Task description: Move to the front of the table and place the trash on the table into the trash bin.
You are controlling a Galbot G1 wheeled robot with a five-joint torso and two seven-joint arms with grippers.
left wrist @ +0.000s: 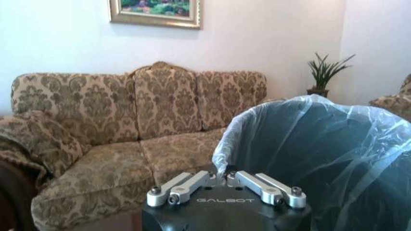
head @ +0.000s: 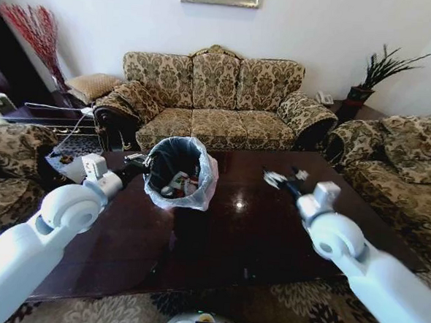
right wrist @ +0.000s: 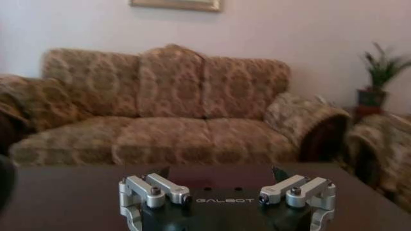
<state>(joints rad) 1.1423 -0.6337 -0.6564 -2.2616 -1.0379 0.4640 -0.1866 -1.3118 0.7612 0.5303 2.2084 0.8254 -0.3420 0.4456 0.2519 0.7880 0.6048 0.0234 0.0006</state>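
Note:
The trash bin point(head: 180, 172), black with a whitish bag over its rim, is over the left half of the dark brown table point(head: 255, 230), tipped so its mouth faces me. Red-and-white trash point(head: 177, 182) lies inside it. My left gripper point(head: 137, 164) is at the bin's left side. In the left wrist view the left gripper point(left wrist: 224, 177) is shut on the edge of the bag at the bin's point(left wrist: 321, 154) rim. My right gripper point(head: 284, 179) hovers open over the table's right half, holding nothing. The right wrist view shows that gripper point(right wrist: 220, 173) with its jaws spread wide above the table point(right wrist: 64, 202).
A patterned three-seat sofa point(head: 216, 96) stands behind the table, with armchairs on the left point(head: 3, 163) and right point(head: 414, 152). A potted plant point(head: 367, 83) sits on a side table at the back right. A patterned rug point(head: 302, 306) lies under the table's near edge.

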